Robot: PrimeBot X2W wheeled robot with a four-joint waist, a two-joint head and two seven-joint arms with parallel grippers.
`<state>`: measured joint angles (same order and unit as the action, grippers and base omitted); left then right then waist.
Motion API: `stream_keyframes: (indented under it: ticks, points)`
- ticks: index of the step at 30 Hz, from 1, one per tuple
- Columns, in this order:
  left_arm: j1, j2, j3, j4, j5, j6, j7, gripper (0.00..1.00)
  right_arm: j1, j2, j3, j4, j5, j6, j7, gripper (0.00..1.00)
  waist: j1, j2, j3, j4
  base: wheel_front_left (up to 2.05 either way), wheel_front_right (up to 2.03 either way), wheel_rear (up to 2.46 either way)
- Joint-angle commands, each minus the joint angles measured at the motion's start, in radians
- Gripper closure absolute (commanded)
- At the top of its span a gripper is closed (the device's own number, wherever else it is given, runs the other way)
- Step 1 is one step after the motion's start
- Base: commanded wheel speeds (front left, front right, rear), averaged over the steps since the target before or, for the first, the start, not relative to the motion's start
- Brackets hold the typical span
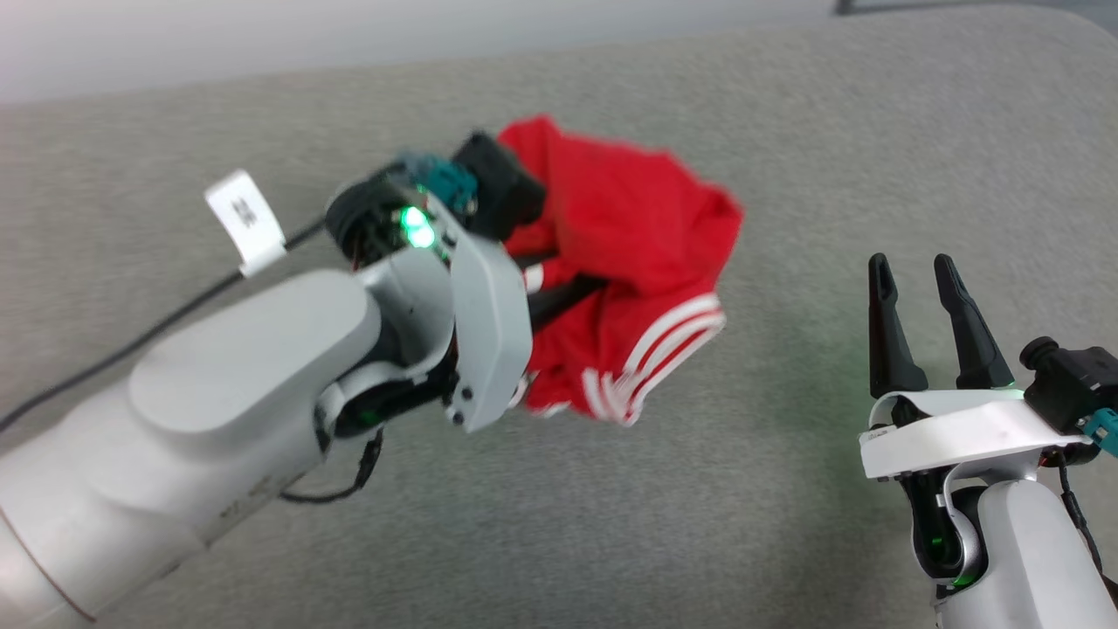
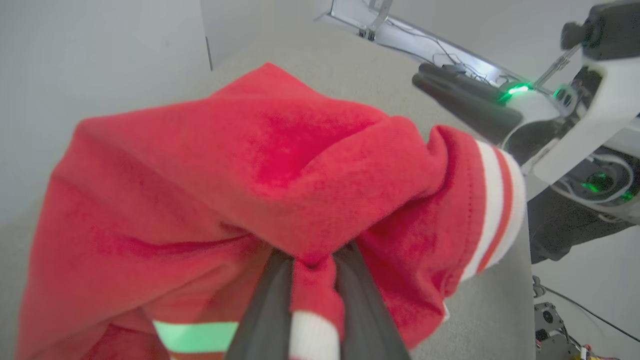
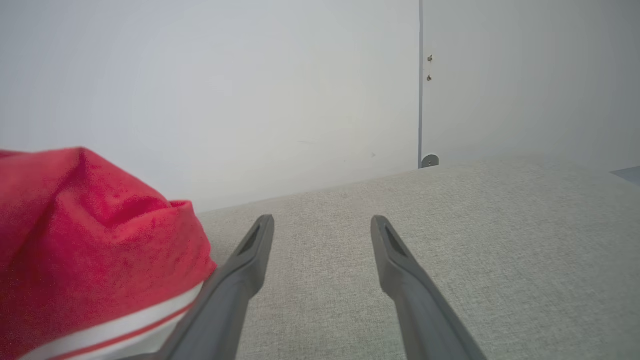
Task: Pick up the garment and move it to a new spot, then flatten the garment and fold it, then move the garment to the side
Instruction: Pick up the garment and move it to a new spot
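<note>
Left pincer (image 2: 312, 260) grips the garment's (image 1: 629, 218) striped edge amid grey surface (image 1: 830, 148).

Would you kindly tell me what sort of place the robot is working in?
Probably an indoor lab or test room: a wide grey fabric-covered surface, plain white walls, and a metal frame with loose cables beyond it, where the left claw grips the garment.

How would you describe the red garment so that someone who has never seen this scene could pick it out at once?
Start at the wide grey fabric surface; near its middle is a crumpled bundle, the garment, a fold pinched in the left hand. It is the one bright red thing there, with white-and-red striped bands at its edge.
</note>
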<state>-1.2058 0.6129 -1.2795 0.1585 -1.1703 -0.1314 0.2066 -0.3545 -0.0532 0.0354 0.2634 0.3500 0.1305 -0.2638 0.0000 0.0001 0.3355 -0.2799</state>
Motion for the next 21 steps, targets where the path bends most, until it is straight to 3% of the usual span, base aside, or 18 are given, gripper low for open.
stream_keyframes:
  ticks: [1,13,18,21]
  points:
    - [0.021,0.011,0.000,0.009,0.008,0.002,0.013,1.00,0.001,0.003,0.001,-0.006,0.008,0.000,-0.001,0.00,0.0000,-0.0001,0.048,-0.057,0.00,0.00,0.00]
    - [0.115,-0.005,-0.004,0.159,0.067,0.002,0.149,1.00,-0.022,0.003,0.007,-0.024,0.051,0.000,-0.001,0.00,0.0000,-0.0001,0.101,-0.103,0.00,0.00,0.00]
    - [0.130,-0.014,-0.009,0.213,0.080,0.004,0.159,1.00,-0.019,0.003,0.015,-0.027,0.062,0.000,-0.001,0.00,0.0000,-0.0001,0.112,-0.111,0.00,0.00,0.00]
    - [0.145,-0.015,-0.012,0.235,0.093,0.007,0.160,0.56,-0.015,0.003,0.014,-0.026,0.057,0.000,-0.001,0.00,0.0000,-0.0001,0.111,-0.107,0.00,0.00,0.00]
